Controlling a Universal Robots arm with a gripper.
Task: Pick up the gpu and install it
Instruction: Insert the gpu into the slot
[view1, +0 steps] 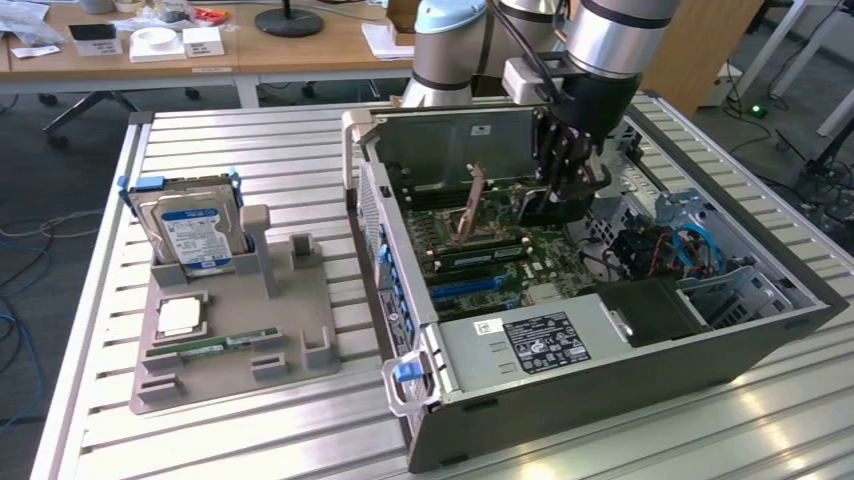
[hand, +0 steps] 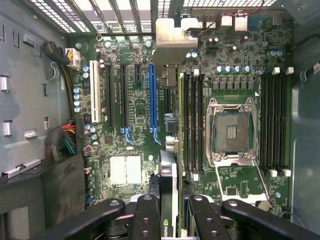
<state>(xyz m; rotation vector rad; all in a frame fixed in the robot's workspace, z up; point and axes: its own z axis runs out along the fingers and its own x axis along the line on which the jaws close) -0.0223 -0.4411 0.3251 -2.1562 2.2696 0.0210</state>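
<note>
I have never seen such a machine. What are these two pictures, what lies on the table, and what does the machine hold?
It is one robot arm with a grasping tool at its end. The exterior view comes from a camera off the arm; the wrist view from a camera on the wrist, looking down into an open computer case. On the slatted table, at the exterior view's left, a grey tray holds a hard drive, a processor chip and a green memory stick. The tool is shut on the gpu, a thin card seen edge-on above the motherboard.
</note>
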